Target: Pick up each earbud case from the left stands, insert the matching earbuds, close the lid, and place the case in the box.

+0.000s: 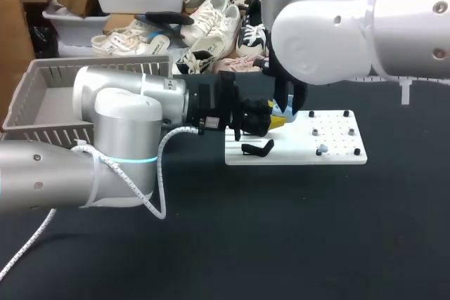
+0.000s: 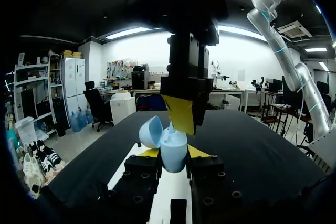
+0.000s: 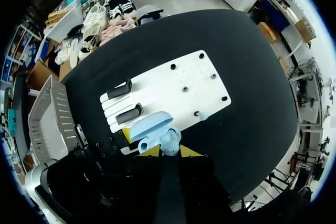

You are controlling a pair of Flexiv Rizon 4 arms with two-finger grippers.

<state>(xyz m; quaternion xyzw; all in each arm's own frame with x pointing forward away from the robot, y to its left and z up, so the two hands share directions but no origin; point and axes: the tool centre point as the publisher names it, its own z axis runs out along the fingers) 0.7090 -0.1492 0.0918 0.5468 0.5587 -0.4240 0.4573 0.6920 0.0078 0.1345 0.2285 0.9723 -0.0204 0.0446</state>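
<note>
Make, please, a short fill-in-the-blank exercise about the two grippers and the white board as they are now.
1. The left gripper is shut on a light blue earbud case whose lid is ____.
2. The right gripper hangs just ____ the earbud case.
3. The white board carries ____ black stands.
Missing words: open; above; two.

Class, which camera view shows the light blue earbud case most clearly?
The left wrist view: the earbud case fills the middle, lid open, clamped in the left gripper. The right wrist view shows it from above, smaller. The head view barely shows it.
</note>
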